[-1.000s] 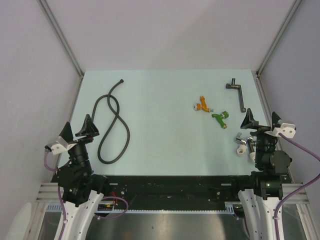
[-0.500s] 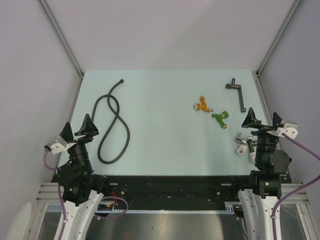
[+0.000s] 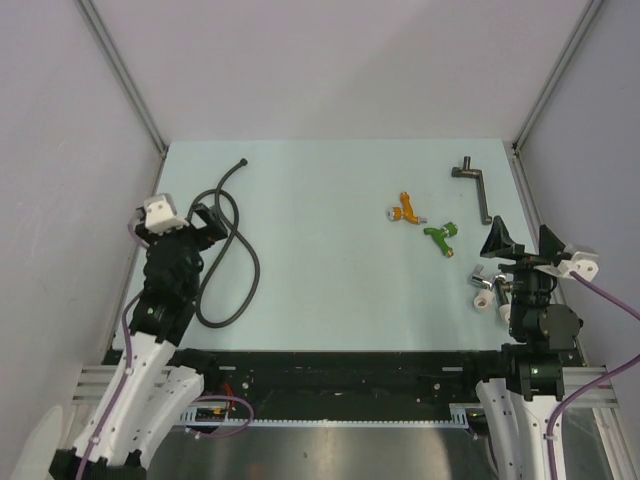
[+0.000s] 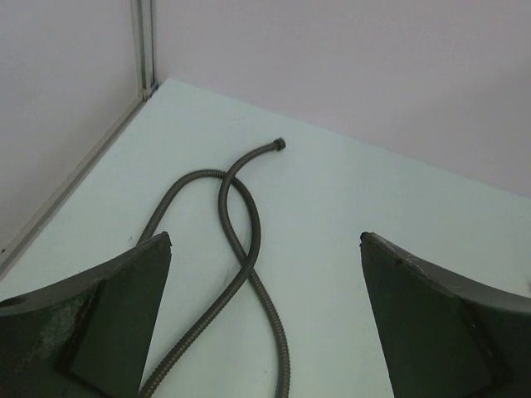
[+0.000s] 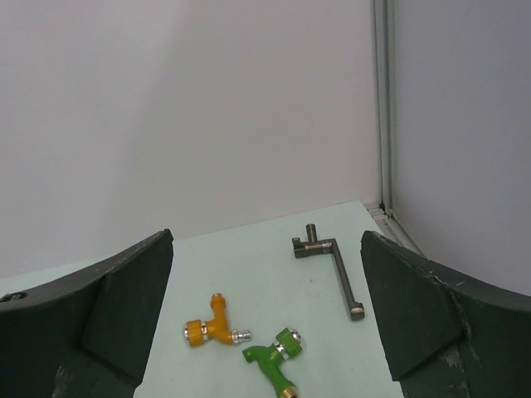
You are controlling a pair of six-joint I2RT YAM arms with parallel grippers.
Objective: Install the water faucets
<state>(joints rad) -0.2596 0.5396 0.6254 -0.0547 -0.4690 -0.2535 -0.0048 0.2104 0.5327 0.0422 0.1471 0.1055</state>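
Note:
The orange faucet (image 3: 406,211) and the green faucet (image 3: 440,236) lie side by side on the pale table at the right middle. The right wrist view shows both lying ahead of the fingers: the orange faucet (image 5: 211,329) and the green faucet (image 5: 278,365). My right gripper (image 3: 522,238) is open and empty, near the table's right front, short of the faucets; in its own view (image 5: 267,238) the jaws stand wide apart. My left gripper (image 3: 190,228) is open and empty above the black hose (image 3: 228,250) at the left. The hose (image 4: 241,240) lies well below its jaws (image 4: 264,239).
A dark metal L-shaped pipe fitting (image 3: 474,185) lies at the back right, also in the right wrist view (image 5: 336,269). A small silver and white fitting (image 3: 484,290) lies just left of my right gripper. Walls and frame rails close the table's sides and back.
My left arm has swung forward from the near left edge to hover over the hose loop. My right gripper has shifted only slightly. The faucets have not moved.

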